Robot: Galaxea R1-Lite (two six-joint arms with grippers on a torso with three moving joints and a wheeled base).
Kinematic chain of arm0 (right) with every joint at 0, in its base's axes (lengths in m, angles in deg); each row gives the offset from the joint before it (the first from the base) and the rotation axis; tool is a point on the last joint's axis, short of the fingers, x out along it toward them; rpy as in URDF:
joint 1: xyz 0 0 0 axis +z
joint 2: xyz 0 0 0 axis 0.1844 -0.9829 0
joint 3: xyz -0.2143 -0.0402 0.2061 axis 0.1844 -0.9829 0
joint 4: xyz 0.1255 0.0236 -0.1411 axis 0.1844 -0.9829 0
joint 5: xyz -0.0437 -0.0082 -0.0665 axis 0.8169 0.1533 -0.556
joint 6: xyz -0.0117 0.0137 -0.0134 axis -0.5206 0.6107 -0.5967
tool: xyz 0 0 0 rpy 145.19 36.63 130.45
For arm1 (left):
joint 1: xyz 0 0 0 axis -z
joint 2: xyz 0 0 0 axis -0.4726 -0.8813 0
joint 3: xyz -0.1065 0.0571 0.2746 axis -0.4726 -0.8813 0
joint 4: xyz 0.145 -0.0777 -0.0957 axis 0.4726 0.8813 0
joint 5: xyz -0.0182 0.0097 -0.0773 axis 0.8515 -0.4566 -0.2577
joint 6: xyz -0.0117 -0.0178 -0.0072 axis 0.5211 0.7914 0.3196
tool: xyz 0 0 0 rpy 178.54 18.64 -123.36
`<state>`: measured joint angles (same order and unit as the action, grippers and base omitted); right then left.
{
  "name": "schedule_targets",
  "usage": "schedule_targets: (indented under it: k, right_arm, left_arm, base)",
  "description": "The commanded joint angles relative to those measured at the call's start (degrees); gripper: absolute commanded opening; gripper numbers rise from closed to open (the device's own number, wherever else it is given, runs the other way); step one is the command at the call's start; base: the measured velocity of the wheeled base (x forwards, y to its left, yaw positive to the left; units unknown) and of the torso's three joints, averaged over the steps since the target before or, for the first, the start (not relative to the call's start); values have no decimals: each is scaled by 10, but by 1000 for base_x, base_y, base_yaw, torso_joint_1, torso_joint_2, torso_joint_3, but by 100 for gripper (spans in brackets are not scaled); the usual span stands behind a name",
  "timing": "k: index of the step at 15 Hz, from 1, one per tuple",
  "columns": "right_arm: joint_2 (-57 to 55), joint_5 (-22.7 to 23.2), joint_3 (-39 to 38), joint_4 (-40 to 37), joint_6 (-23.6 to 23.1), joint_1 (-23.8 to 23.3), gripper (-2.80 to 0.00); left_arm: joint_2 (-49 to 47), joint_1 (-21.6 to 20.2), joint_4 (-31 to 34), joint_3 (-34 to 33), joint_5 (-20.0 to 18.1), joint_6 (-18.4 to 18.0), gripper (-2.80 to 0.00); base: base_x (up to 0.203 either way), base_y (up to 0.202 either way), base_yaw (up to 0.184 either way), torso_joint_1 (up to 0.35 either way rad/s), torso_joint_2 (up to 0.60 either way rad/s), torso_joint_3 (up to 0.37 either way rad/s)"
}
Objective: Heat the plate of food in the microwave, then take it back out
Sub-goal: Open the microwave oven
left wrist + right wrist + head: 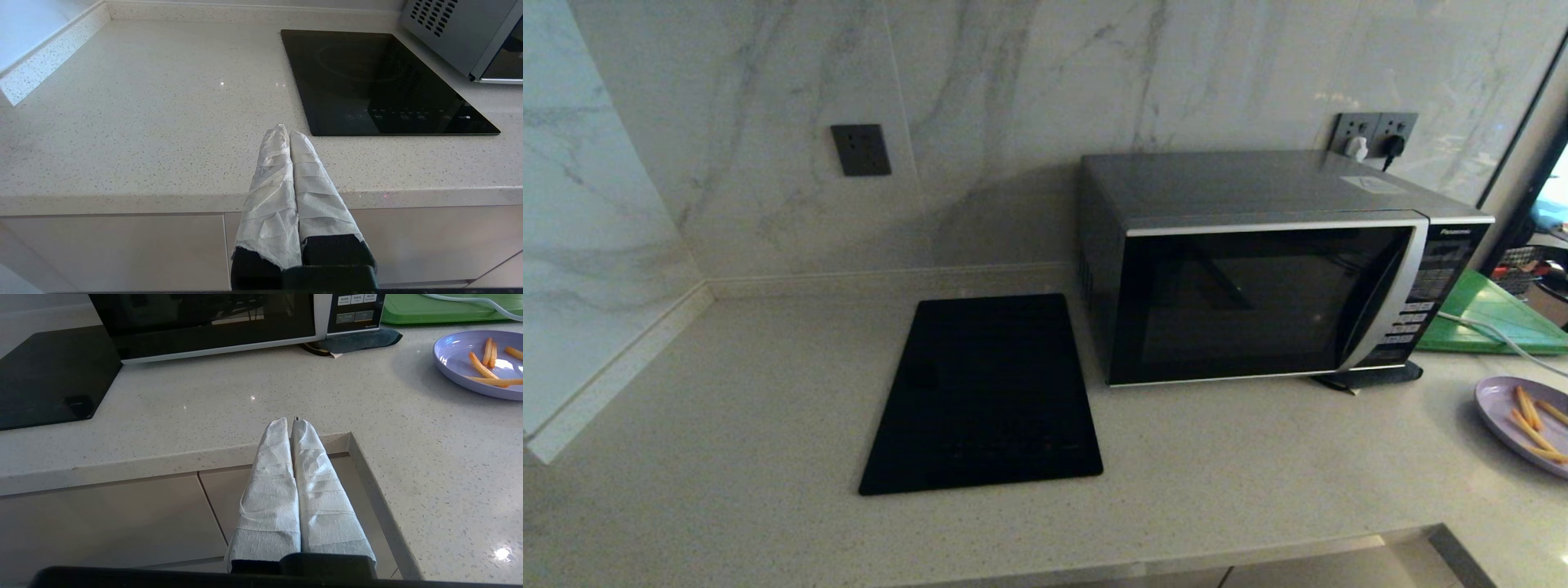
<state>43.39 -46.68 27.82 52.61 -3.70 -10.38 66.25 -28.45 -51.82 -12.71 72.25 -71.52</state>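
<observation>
The silver-grey microwave [1258, 269] stands at the back right of the counter with its dark glass door closed; its front also shows in the right wrist view as the microwave [204, 322]. The lavender plate of food [1523, 420] with a few orange sticks lies on the counter at the far right, in front of the microwave's button panel; the right wrist view shows the plate of food [478, 361] too. My right gripper [289, 421] is shut and empty, held in front of the counter's edge. My left gripper [286, 130] is shut and empty, low before the counter's front edge. Neither arm shows in the head view.
A flat black cooktop panel [984, 396] lies left of the microwave. A green board [1490, 314] with a white cable over it sits right of the microwave. A dark pad [355, 339] lies under the microwave's front right corner. The counter steps inward at the front right [351, 437].
</observation>
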Motion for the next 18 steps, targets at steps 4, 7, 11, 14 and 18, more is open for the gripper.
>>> schedule_targets:
  k: [4,7,11,14,18]
  right_arm:
    - [0,-2,-1,0,-3,0,-280]
    - [0,-5,5,3,0,0,-280]
    - [-66,-13,189,-51,10,0,-280]
    - [-211,-47,288,-90,12,-5,-280]
    - [-410,-158,395,-104,-31,-12,-280]
  left_arm:
    - [-1,0,0,0,0,1,-280]
    - [-1,0,0,0,0,1,-280]
    - [-1,0,0,0,0,1,-280]
    - [-1,0,0,0,0,1,-280]
    - [-1,0,0,0,0,1,-280]
  base:
    - [0,0,0,0,0,0]
    - [0,0,0,0,0,0]
    - [0,0,0,0,0,0]
    - [0,0,0,0,0,0]
    - [0,0,0,0,0,0]
